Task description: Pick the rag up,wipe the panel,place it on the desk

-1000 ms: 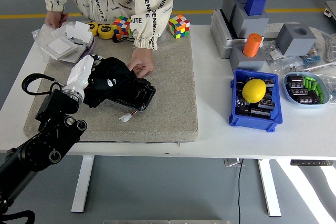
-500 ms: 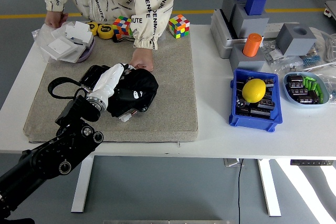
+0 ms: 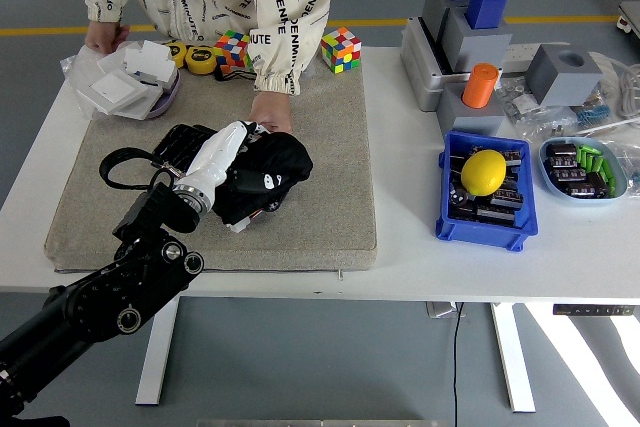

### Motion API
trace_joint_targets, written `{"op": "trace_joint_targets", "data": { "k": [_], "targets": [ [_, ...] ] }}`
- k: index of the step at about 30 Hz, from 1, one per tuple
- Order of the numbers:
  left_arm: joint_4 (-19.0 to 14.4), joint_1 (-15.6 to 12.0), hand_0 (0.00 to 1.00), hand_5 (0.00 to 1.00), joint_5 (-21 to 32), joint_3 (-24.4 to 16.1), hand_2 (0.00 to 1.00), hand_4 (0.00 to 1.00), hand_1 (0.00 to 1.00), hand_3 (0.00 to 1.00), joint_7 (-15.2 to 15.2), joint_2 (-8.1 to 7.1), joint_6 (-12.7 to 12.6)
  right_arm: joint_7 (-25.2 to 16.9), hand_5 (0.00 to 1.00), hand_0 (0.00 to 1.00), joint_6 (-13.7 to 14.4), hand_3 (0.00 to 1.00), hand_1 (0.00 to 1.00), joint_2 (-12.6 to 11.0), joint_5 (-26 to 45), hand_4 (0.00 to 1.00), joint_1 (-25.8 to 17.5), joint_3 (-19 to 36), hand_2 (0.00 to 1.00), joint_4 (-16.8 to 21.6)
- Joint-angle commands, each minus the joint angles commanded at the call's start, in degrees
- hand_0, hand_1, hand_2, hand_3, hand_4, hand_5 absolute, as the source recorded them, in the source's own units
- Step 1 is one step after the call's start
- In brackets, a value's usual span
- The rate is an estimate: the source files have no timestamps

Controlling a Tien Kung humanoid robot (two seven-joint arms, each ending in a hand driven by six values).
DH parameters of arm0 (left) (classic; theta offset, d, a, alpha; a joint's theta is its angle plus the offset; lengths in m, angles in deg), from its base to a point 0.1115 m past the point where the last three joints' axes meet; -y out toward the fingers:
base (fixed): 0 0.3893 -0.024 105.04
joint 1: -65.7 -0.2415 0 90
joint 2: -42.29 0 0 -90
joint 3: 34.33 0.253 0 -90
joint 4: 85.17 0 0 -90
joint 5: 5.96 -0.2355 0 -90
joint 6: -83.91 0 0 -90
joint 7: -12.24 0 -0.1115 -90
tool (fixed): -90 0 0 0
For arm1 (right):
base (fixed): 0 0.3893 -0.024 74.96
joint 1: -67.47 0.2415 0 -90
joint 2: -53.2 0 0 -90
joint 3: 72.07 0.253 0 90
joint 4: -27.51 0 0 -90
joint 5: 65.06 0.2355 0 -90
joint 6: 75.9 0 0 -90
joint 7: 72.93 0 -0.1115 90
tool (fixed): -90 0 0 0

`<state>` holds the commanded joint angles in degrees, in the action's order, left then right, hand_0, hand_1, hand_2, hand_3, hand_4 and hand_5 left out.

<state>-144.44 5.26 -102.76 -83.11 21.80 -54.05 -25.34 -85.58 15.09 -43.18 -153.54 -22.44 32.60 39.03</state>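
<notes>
Our left hand (image 3: pixel 222 152) presses the black rag (image 3: pixel 268 169) onto the panel (image 3: pixel 190 145) left of centre, fingers curled into the cloth; the rag bunches rightward from them.

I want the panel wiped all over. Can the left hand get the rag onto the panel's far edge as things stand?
Probably not fully: the person's hand rests at the far edge of the panel, beside the rag under the left hand.
</notes>
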Motion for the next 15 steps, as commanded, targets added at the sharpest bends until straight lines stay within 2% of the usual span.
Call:
{"op": "trace_joint_targets", "data": {
  "k": [4,15],
  "targets": [
    [2.19,-0.18,0.199,0.002,-0.39,-2.38,0.26,0.599,0.213,0.548,-1.03,0.02,-2.03,0.01,0.35,0.52,0.0,0.519,0.548,0.08,0.21,0.842,-0.05,-0.04,0.488,0.11],
    [9.24,0.89,0.198,0.002,-1.43,-9.61,0.259,0.598,0.213,0.549,-2.64,0.37,-3.75,0.01,0.35,0.519,-0.06,0.52,0.547,0.09,1.72,0.842,-0.02,-1.75,0.489,0.64]
  ]
}}
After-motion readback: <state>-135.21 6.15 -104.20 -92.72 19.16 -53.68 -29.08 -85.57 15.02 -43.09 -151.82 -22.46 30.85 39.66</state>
